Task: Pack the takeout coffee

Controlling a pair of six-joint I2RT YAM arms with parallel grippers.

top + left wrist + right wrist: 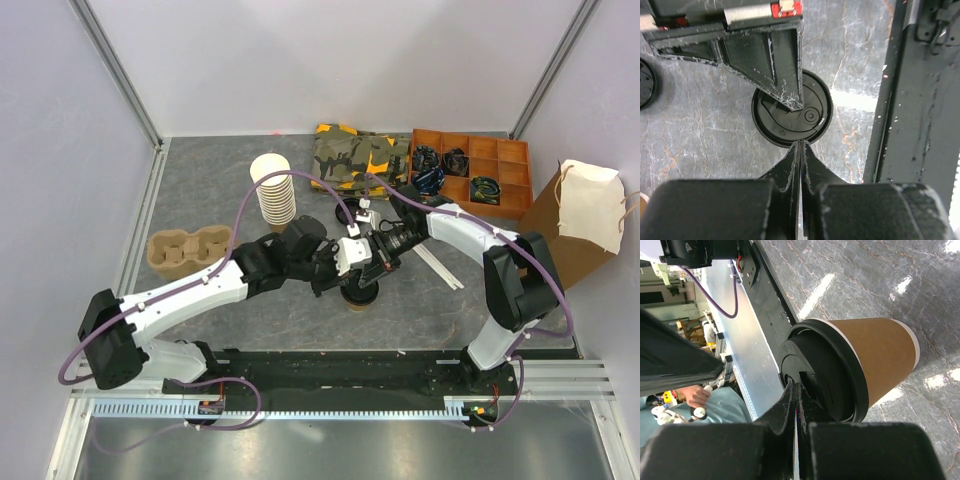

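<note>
A grey, marble-veined tabletop [200, 180] spreads beneath the left gripper [800, 150] and the right gripper [796, 390]. Plain, pale walls [350, 60] close it in beyond them and on both sides, with slanting aluminium posts [120, 75] at the far corners. Behind the grippers, a black rail [350, 370] and a slotted metal strip [300, 408] edge the table. Soft white glare [855, 100] streaks the surface ahead and right of the left gripper.

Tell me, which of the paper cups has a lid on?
The small brown cup standing alone carries a round black lid. The cups in the tall stack are pale, nested together and lidless, open on top.
</note>
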